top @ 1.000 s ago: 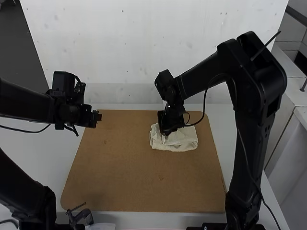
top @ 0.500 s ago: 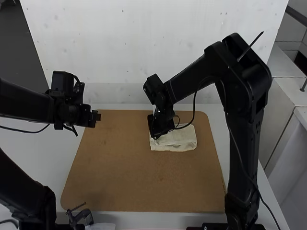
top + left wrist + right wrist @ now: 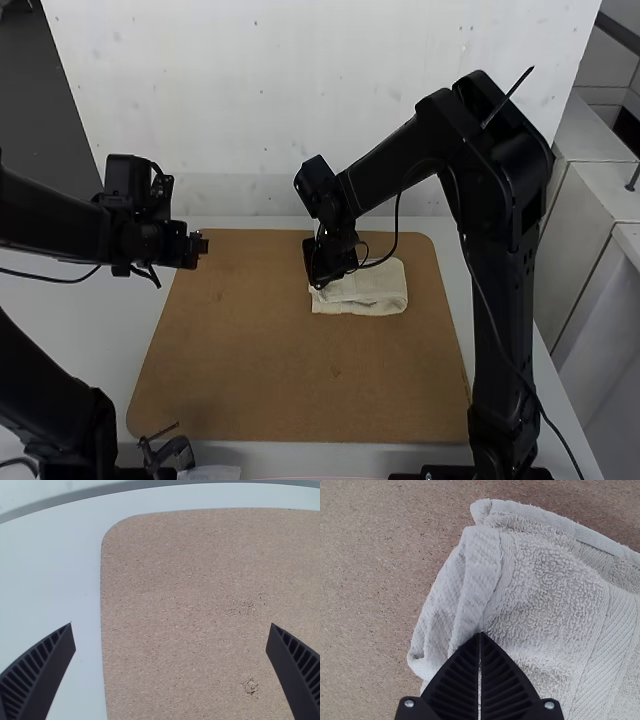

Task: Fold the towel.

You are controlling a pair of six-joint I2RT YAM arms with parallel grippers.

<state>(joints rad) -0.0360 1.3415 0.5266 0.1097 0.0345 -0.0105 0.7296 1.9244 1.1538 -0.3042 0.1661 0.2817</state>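
The cream towel [image 3: 375, 292] lies folded in a small, layered bundle on the brown board. My right gripper [image 3: 319, 284] is at the bundle's left end in the high view. In the right wrist view, my right gripper [image 3: 480, 634] is shut, its tips together against the towel [image 3: 545, 580] beside a raised hem; I cannot make out cloth between them. My left gripper [image 3: 204, 245] hangs near the board's far left corner, apart from the towel. From its wrist, the left gripper [image 3: 171, 627] stands wide open above the bare board.
The brown board [image 3: 260, 370] has rounded corners and lies on a white table [image 3: 90, 330]. A pale wall [image 3: 250, 100] rises behind the table. A small black device [image 3: 170, 452] sits by the board's near left edge.
The right arm has moved left across the towel, and the towel has shifted slightly left with it. The left arm has barely moved.
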